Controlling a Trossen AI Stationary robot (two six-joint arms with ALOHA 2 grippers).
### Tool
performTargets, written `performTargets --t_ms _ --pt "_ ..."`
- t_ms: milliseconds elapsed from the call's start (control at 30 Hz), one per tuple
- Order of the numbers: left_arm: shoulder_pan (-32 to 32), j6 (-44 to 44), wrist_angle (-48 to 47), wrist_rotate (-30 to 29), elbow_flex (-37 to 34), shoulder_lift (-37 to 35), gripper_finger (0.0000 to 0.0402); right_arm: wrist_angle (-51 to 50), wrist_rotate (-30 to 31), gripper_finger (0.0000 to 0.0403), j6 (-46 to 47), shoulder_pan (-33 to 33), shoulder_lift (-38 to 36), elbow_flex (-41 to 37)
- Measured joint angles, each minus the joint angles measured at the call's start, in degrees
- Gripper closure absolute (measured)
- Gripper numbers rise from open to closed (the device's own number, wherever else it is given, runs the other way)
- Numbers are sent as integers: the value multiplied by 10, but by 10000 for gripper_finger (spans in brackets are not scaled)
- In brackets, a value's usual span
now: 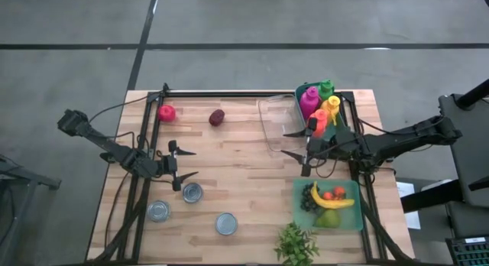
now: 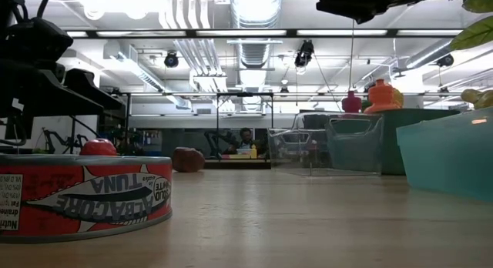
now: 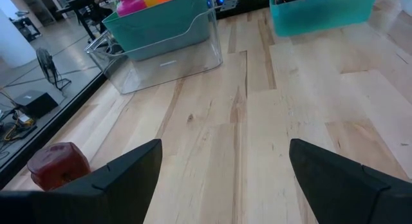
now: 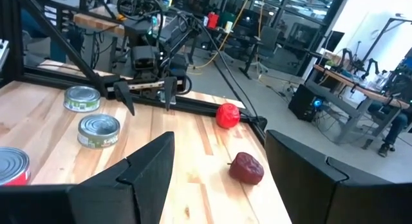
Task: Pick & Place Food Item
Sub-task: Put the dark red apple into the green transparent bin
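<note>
A bright red round fruit (image 1: 166, 112) and a dark red fruit (image 1: 217, 117) rest on the wooden table near its far edge. The right wrist view shows both, the bright one (image 4: 227, 115) and the dark one (image 4: 247, 168), and the dark one also appears in the left wrist view (image 3: 58, 165). My left gripper (image 1: 186, 163) stands open low over the table's left half, nearer than both fruits. My right gripper (image 1: 295, 144) is open and raised beside the clear bin, pointing toward the table's left. Neither has anything between its fingers.
A clear bin (image 1: 276, 124) and a teal bin of coloured bottles (image 1: 321, 104) stand at the far right. A teal tray of fruit (image 1: 330, 203) and a green plant (image 1: 296, 243) are at the near right. Three cans (image 1: 192, 193) (image 1: 158, 212) (image 1: 226, 223) sit at the near left.
</note>
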Motion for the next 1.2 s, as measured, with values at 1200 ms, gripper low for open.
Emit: performTargets --t_ms 1200 --pt "146 -178 -297 40 355 158 58 -5 0 164 0 0 11 0"
